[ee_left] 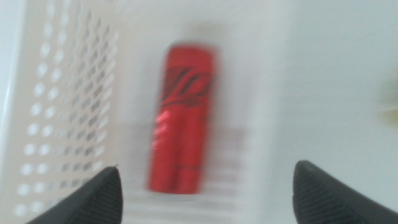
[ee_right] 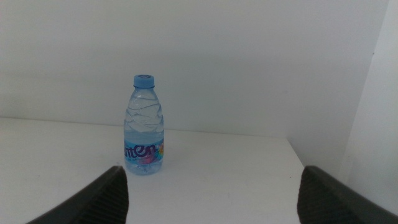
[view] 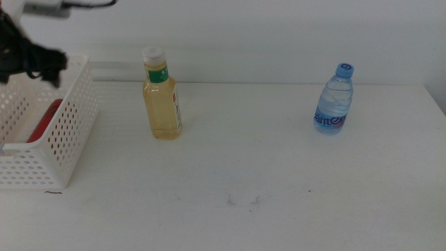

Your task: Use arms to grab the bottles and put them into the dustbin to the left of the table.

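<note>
Middle view shows my left gripper (view: 31, 63) hanging over the dustbin (view: 66, 132), which sits at the table's (view: 265, 202) left edge. Only its dark tip and a bit of the arm's (view: 10, 42) black body show in that picture, above the basket's far rim. Through my left wrist camera I see my two jaws spread wide apart with nothing between them, and below them the red drink can (ee_left: 181, 118) lying on its side on the basket's floor, close to one perforated wall. That picture is blurred, so I cannot read the can's print. From the middle view the can (view: 43, 120) shows as a red strip inside the basket, against the wall that faces the table.

The yellow-liquid bottle (view: 162, 94) stands upright on the table near its back edge, just beside the dustbin but apart from it, white cap on top and green label at the neck. The water bottle (view: 334, 99) stands upright too, well apart from the yellow one, toward the table's back right corner, blue cap on.

My right gripper (ee_right: 211, 190) does not appear in the middle view. Its wrist camera looks level across the tabletop at the water bottle (ee_right: 144, 126), and its jaws stand wide open, holding nothing, with the bottle well ahead of them.
</note>
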Available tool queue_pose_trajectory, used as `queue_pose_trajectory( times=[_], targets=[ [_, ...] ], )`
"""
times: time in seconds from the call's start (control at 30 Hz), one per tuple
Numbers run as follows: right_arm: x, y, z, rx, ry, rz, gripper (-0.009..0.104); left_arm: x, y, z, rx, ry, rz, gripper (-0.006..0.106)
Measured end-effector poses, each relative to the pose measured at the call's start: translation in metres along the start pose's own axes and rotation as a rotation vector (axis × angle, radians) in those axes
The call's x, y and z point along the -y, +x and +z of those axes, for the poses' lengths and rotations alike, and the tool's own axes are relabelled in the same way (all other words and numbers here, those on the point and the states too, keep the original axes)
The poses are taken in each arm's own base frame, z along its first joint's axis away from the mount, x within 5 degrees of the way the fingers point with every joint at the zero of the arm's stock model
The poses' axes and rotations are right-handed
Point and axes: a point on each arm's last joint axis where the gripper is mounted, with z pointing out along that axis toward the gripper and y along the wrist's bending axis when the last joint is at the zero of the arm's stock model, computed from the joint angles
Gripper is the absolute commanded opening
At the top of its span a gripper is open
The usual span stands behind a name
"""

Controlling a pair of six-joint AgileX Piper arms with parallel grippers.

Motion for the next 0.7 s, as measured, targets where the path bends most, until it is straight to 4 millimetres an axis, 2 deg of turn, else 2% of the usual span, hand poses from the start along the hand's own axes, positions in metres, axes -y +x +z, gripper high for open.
queue_pose_trajectory(
  times=[0.03, 0.13, 0.23, 0.3, 0.4, 0.47, 0.57, 0.7],
  targets=[
    [0.0, 0.0, 0.0, 0.0, 0.0, 0.0, 0.074, 0.012, 0.008, -0.018, 0.063, 0.012, 0.009, 0.094],
    [0.0, 0.0, 0.0, 0.0, 0.0, 0.0, 0.074, 0.053, 0.046, -0.057, 0.242, 0.091, 0.051, 0.094],
    [0.0, 0.0, 0.0, 0.0, 0.0, 0.0, 0.074, 0.083, 0.091, -0.072, 0.428, 0.19, 0.092, 0.094],
    [0.0, 0.0, 0.0, 0.0, 0.0, 0.0, 0.074, 0.092, 0.122, -0.068, 0.503, 0.251, 0.097, 0.094],
    [0.0, 0.0, 0.0, 0.0, 0.0, 0.0, 0.074, 0.098, 0.169, -0.042, 0.519, 0.334, 0.107, 0.093],
    [0.0, 0.0, 0.0, 0.0, 0.0, 0.0, 0.074, 0.099, 0.193, -0.025, 0.511, 0.399, 0.105, 0.091],
    [0.0, 0.0, 0.0, 0.0, 0.0, 0.0, 0.074, 0.099, 0.214, -0.006, 0.523, 0.494, 0.111, 0.086],
    [0.0, 0.0, 0.0, 0.0, 0.0, 0.0, 0.074, 0.096, 0.229, 0.016, 0.591, 0.583, 0.116, 0.079]
  ],
)
